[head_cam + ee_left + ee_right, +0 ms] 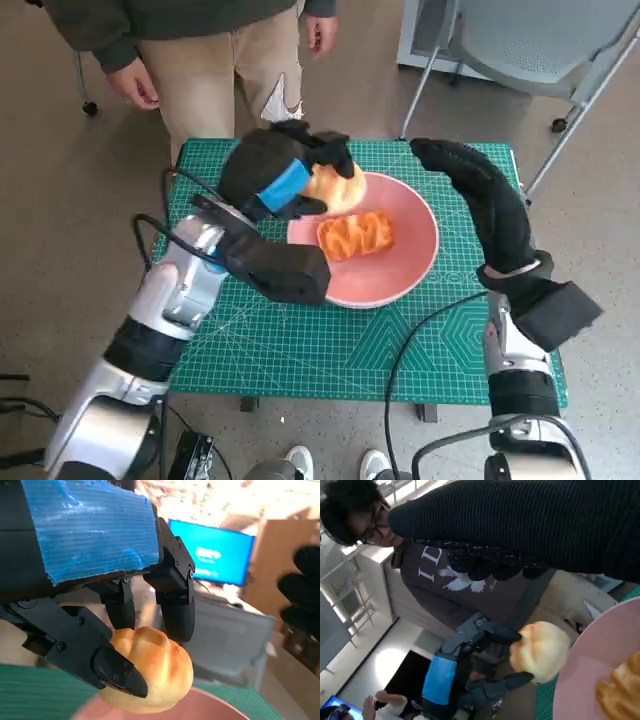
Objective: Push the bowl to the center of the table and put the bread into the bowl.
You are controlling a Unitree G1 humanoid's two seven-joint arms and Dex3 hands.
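Left hand [290,180] grips a round bread roll [338,186] between its black fingers [175,610] and thumb, held over the far-left rim of the pink bowl [415,262]; from the head view alone I cannot tell whether the roll touches the rim, but the right wrist view shows it beside the bowl edge with a slight gap. The roll's left part is hidden behind the hand in the head view — the left wrist view shows it whole, pale golden, with a split top. A second bread piece [356,235], orange-brown and ridged, lies inside the bowl near its middle; only a corner of it shows in the right wrist view. The bowl sits on the green cutting mat [330,350] covering the table, roughly central, its left edge partly covered by the left hand.

Right hand [470,170] in the black glove hovers past the bowl's right rim, fingers together and holding nothing; fingertips hard to make out against the glove.

A person [215,50] stands at the far side, cut off at the waist. A grey chair [540,40] stands at the far right, partly out of frame.
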